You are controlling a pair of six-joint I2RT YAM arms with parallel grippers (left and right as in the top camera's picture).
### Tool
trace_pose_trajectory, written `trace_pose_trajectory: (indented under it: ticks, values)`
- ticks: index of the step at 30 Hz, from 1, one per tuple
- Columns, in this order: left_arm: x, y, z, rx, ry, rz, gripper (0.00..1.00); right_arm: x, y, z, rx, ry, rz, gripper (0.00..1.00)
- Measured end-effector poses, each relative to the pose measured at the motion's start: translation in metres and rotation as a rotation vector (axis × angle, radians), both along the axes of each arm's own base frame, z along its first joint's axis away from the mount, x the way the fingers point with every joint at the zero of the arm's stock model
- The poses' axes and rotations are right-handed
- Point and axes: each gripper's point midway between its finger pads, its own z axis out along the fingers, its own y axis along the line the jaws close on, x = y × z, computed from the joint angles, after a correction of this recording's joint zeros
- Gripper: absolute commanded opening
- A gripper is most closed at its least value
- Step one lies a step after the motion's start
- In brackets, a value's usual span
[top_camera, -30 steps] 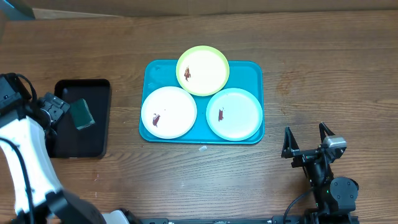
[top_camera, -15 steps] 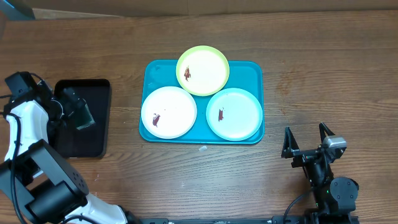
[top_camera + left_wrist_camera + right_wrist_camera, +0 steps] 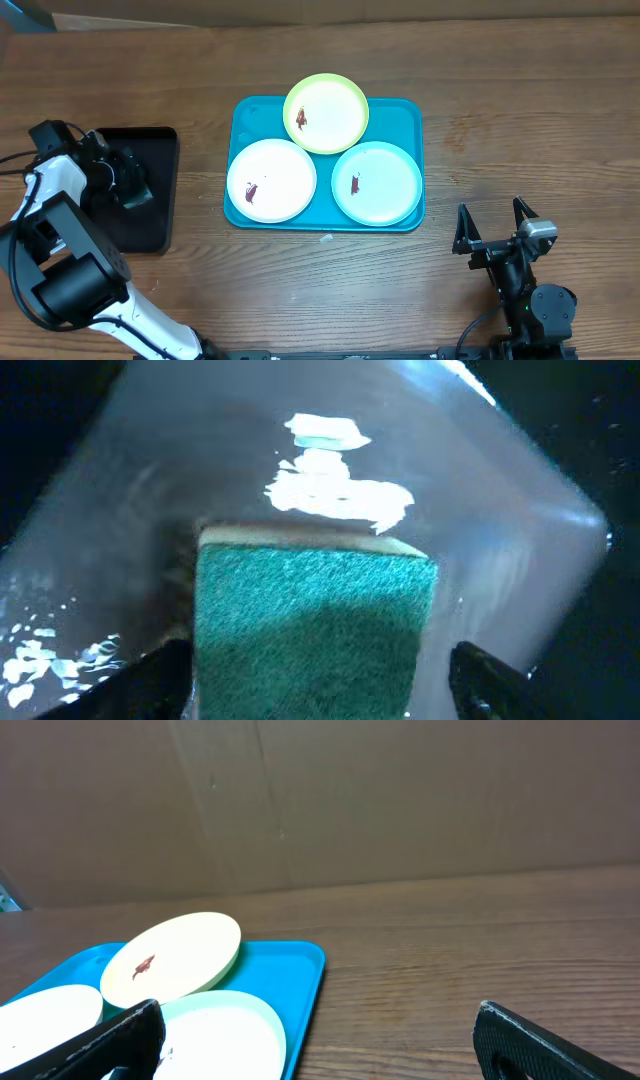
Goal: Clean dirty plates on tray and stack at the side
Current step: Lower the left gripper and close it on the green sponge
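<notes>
Straddles the green sponge (image 3: 315, 615) with the left claw (image 3: 318, 670), spread wide, not yet pinching, over the black tray (image 3: 140, 225). Leaves the 3 smeared plates (image 3: 271, 180) on the tray (image 3: 405, 115), well apart from that claw, between it and the right claw (image 3: 493, 232), also wide. Risks tilting or dropping the sponge if that claw shifts off-centre.

A green scouring sponge (image 3: 315, 630) is seen lying on a dark glossy tray (image 3: 520, 530) marked by white glare. It is flanked by the left gripper (image 3: 320, 675), with a narrow gap noted at one finger.
</notes>
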Motion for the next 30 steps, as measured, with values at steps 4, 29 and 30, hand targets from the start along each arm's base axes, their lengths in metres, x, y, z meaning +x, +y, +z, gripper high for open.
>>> trace_pose_trajectory:
  ticks: [4, 29, 30]
  values:
    - [0.002, -0.001, -0.002, 0.000, -0.002, -0.007, 0.35, 0.000, 0.000, 0.000, 0.000, 0.001, 0.000, 1.00]
    - [-0.017, 0.018, 0.015, 0.075, 0.190, 0.024, 0.89, 0.000, 0.000, 0.000, 0.000, 0.001, 0.000, 1.00]
    - [-0.017, 0.018, 0.015, 0.076, 0.191, 0.022, 0.86, 0.000, 0.000, 0.000, 0.000, 0.000, 0.000, 1.00]
